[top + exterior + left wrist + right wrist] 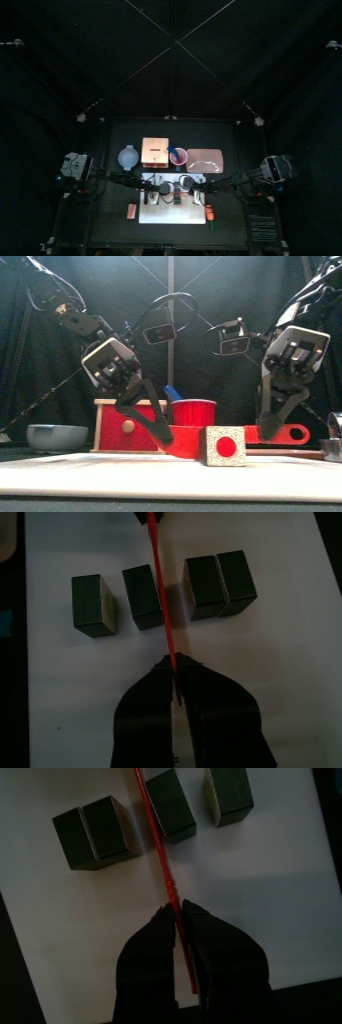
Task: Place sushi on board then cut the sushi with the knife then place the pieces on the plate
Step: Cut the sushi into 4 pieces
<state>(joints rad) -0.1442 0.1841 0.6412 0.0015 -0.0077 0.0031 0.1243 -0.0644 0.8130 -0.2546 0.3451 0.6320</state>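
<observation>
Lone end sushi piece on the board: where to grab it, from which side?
Come straight down on the end piece, gripping its two green side walls: those face bare board, while the gap to the next piece looks tight. The red knife sits beyond that.

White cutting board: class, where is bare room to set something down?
Bare board lies between the sushi pieces and the left gripper, either side of the red knife. Crowded along the sushi row, where the knife fills one gap.

Smooth matt board [67, 682]; glossy red plastic knife [162, 602]; pale wood box [156, 150].
</observation>
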